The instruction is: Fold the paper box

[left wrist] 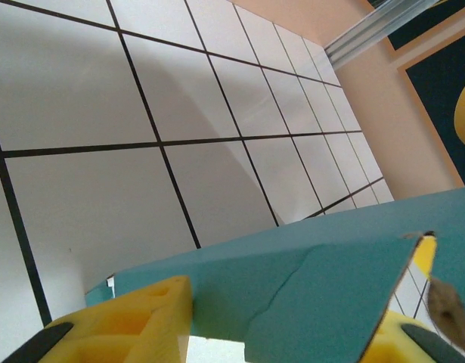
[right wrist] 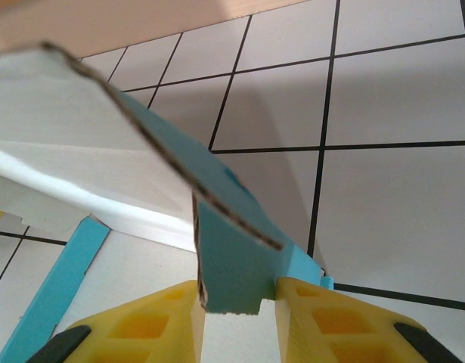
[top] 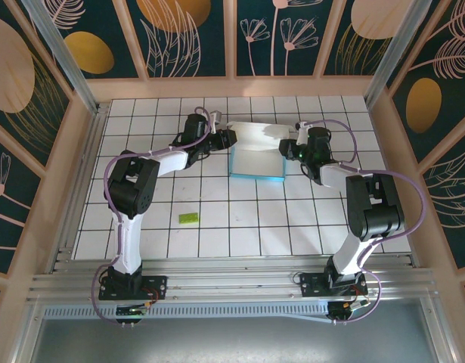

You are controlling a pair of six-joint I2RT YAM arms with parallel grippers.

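Blue-and-white card, the paper box [top: 256,155] stands half-raised on the far tiles of the table [top: 217,219], between the left gripper [top: 228,138] and the right gripper [top: 286,149]; left wrist: jaws apart, a blue wall lying loosely between them; right wrist: jaws clamped on a blue flap's edge.

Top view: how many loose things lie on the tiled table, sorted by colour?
Blue and white: 1, the paper box
Green: 1, the small piece
Total: 2
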